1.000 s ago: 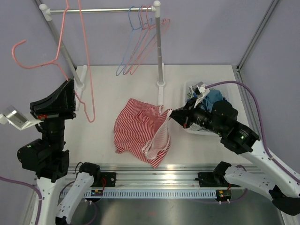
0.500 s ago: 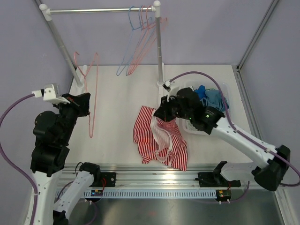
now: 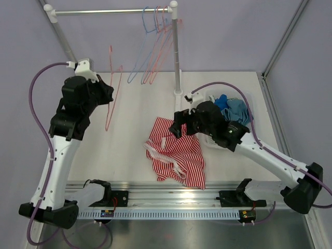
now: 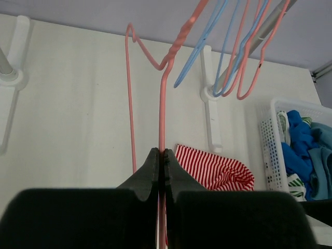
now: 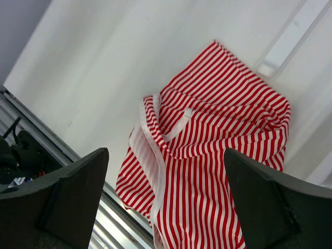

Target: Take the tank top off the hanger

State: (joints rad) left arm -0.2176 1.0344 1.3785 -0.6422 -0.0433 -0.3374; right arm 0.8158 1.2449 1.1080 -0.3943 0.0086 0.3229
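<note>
While my left gripper [image 4: 161,154] clamps the pink hanger [image 4: 161,104], well apart from the tank top [image 3: 179,158] | right gripper [image 3: 180,124] spread open, empty, above it | tank top crumpled on counter [image 3: 129,140].

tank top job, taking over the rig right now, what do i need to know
Left gripper: shut on the pink hanger, which it holds bare in the air near the rack.
Right gripper: open and empty, above the tank top.
Tank top: crumpled on the table, apart from the hanger, next to the basket.
Done: the top is off the hanger.
Left: probably only parking the hanger, perhaps on the rack, and pulling the arms back.
</note>
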